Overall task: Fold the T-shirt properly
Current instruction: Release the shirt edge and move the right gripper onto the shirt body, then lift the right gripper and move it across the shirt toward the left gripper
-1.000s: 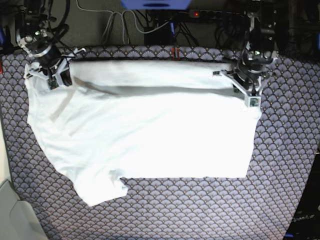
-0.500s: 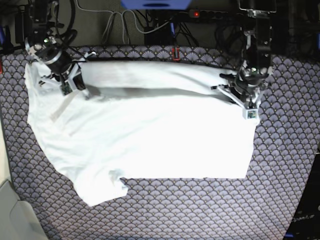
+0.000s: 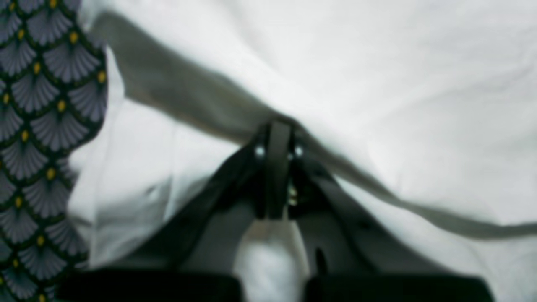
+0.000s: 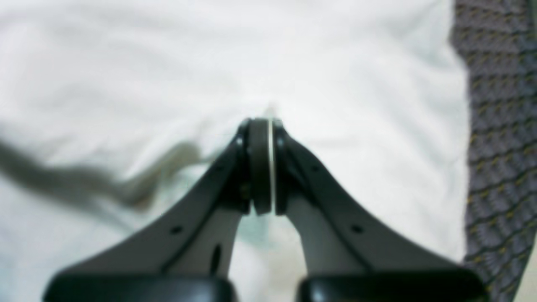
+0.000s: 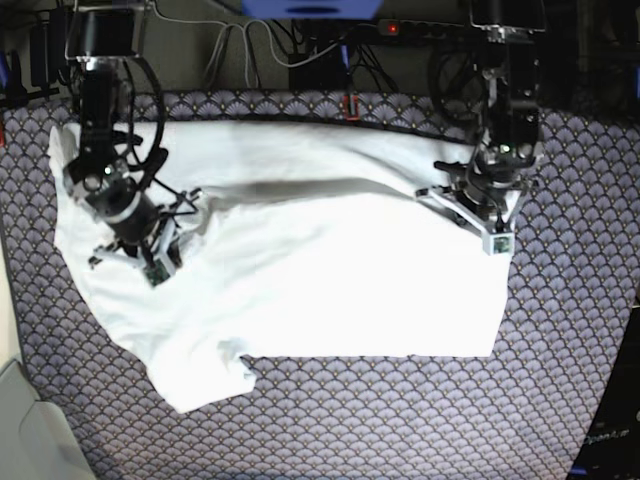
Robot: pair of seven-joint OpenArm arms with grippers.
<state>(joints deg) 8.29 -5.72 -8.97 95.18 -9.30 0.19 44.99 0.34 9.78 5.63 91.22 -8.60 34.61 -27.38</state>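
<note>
T-shirt [image 5: 330, 280] edge near L gripper [image 5: 497, 238]; patterned cloth [image 5: 400, 420] open in front.

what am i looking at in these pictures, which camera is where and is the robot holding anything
This is a robot with two dark mechanical arms, each ending in a narrow pincer, or gripper. One picture, the base view, looks down on the whole scene; there the left arm appears on the right. The other two come from cameras on the wrists, looking past the fingertips.

A plain white, wrinkled cloth T-shirt lies on a dark surface covering with a scalloped pattern. Its upper part forms a band with a shadowed crease below.

Both the left gripper and right gripper are shut at the shirt. Whether either pinches cloth, I cannot tell.
</note>
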